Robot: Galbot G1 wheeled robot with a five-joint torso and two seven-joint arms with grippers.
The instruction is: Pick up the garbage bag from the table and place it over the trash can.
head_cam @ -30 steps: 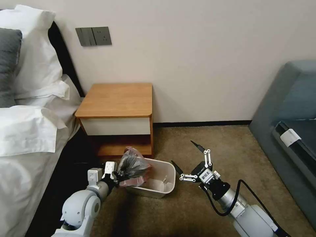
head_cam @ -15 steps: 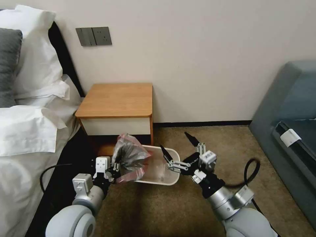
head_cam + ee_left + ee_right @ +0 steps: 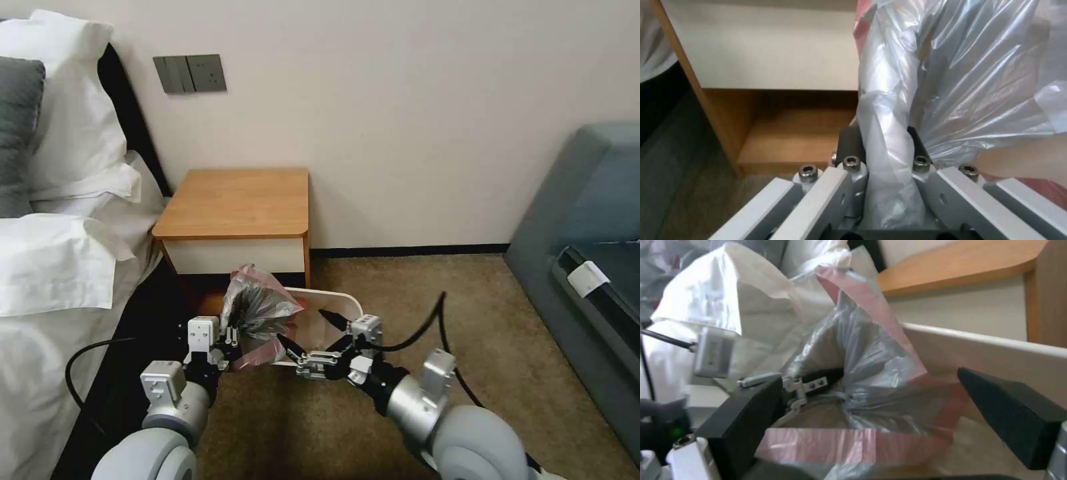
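The left gripper is clamping the garbage bag, whose pink rim is hanging at nine o'clock of the wide-spread right gripper over the trash can.

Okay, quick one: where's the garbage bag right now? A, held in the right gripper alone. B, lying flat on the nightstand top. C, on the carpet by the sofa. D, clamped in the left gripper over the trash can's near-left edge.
D: the left gripper has its jaws shut on the garbage bag at the trash can; the right gripper is open beside it.

left gripper clamped, right gripper (seemingly) spread
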